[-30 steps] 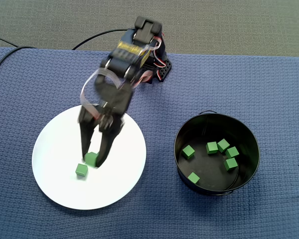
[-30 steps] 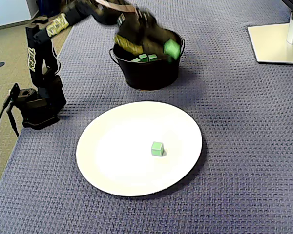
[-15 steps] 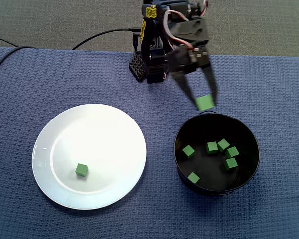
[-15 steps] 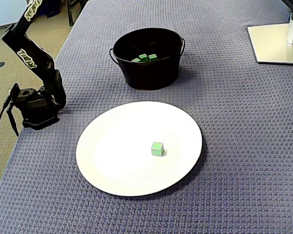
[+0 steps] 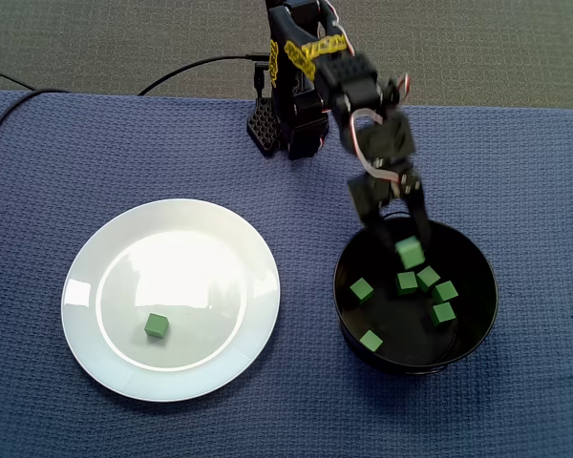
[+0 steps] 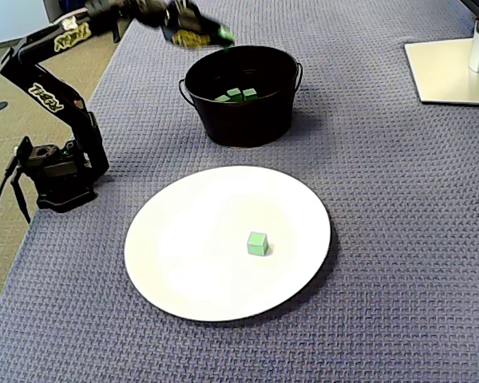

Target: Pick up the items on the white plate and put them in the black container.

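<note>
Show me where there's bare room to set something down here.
The plate is bare but for one cube; the cloth between plate and bucket is free. The bucket is crowded: cubes inside, pincer over it.

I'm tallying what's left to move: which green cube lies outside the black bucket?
The lone cube on the white plate. All the other cubes are either inside the bucket or at the gripper above it.

Table covered edge to edge by blue-grey waffle-weave cloth [image 5: 516,401]. Beyond far edge, grey-green short-pile carpet [image 5: 477,48]. Thin black cable [image 5: 196,69] runs over carpet onto cloth. In a fixed view, flat white stand base [image 6: 451,72] at upper right corner, tan floor [image 6: 8,76] left of table. Light soft, even.
</note>
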Controlling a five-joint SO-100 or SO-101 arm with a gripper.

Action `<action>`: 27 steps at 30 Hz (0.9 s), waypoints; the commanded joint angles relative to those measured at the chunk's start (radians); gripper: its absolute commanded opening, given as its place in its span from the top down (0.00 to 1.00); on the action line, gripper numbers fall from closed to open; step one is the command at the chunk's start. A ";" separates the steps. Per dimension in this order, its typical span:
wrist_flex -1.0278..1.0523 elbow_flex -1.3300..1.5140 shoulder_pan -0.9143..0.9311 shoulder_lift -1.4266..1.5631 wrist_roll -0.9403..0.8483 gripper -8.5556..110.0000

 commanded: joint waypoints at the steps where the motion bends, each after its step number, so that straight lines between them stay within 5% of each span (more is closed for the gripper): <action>1: -0.140 0.126 0.005 -0.043 -0.018 0.93; 7: -0.279 0.239 0.037 -0.091 -0.043 0.93; 13: -0.293 0.227 0.101 -0.038 0.071 0.71; 27: 0.344 -0.549 0.456 0.003 -0.034 0.66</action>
